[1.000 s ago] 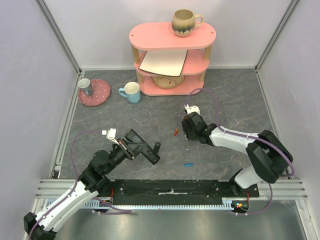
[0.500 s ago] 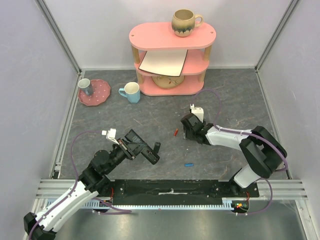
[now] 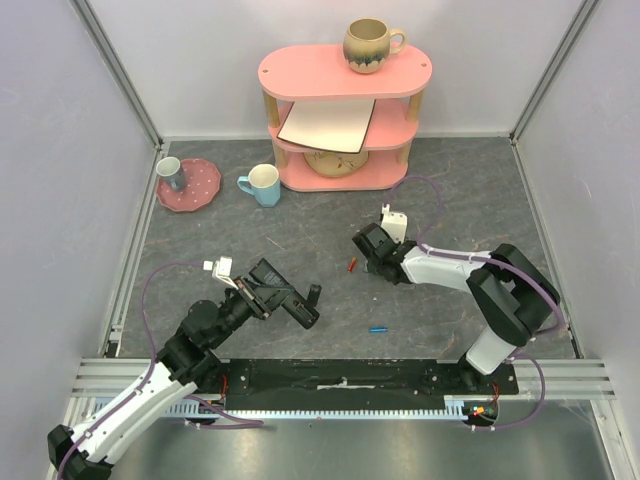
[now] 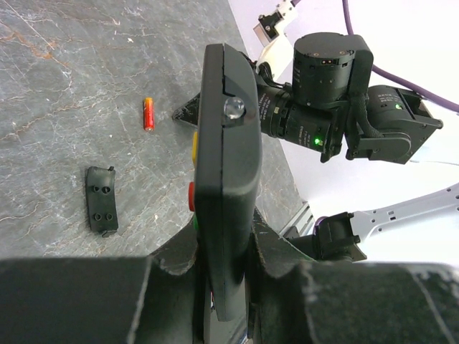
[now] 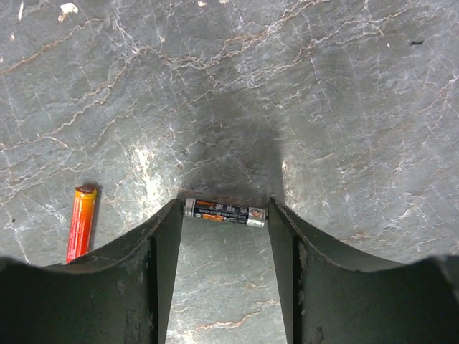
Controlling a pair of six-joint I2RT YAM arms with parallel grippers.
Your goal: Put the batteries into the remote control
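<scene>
Right gripper [image 3: 365, 250] has shifted left and a little far since the earlier frame, its forearm swung after it. Left gripper [image 4: 226, 258], remote [image 4: 226, 179] and the loose batteries are unmoved.

Remote: slim matte black plastic bar at near left, seen edge-on. It has a clear dome at its tip and yellow, red and green buttons down one side. The left fingers are clamped on its near end and hold it off the mat [image 5: 323, 86], which is grey and stone-veined.

Batteries, count 3, all thin cylinders lying flat:
- red battery [image 5: 81, 222], glossy, mid-table, just left of the right fingertips
- blue battery [image 3: 378, 328], nearer, well apart from both grippers; top view only
- dark battery [image 5: 224, 212], black with orange print and a silver cap; right wrist view only, hidden under the gripper from above

Right fingers stand apart, with one tip close at each end of the dark battery, which spans the gap. I cannot tell whether they press it.

Cover [image 4: 101, 198], count 1: a small flat black rectangle with four dimples, on the mat near the red battery, seen in the left wrist view.
</scene>
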